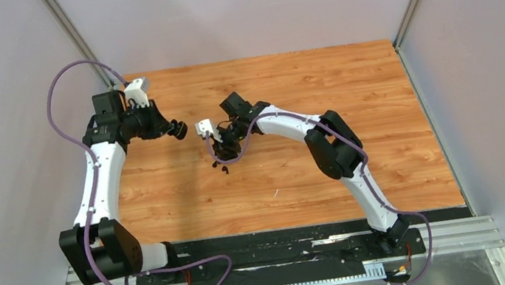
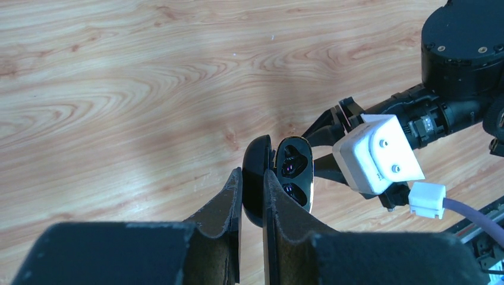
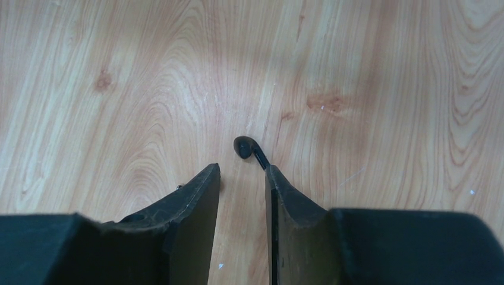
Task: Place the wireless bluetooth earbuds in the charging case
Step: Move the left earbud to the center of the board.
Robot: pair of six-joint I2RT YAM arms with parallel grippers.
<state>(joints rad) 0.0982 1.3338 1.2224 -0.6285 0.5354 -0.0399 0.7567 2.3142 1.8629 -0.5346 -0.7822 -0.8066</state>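
My left gripper [image 2: 252,178] is shut on the lid of the open glossy black charging case [image 2: 294,172] and holds it above the table; two dark sockets show inside. It also shows in the top view [image 1: 178,130]. My right gripper [image 3: 242,170] is open, low over the table. A black earbud [image 3: 245,146] lies on the wood just ahead of its fingertips, with its stem reaching under the right fingertip [image 3: 272,173]. In the top view the right gripper [image 1: 220,153] hangs over small dark buds [image 1: 226,168]. No white earbuds are in view.
The wooden table [image 1: 346,84] is enclosed by grey walls on the left, back and right. The right arm's white wrist camera [image 2: 377,153] sits close to the held case. The arm bases stand on a black rail [image 1: 280,254] at the near edge.
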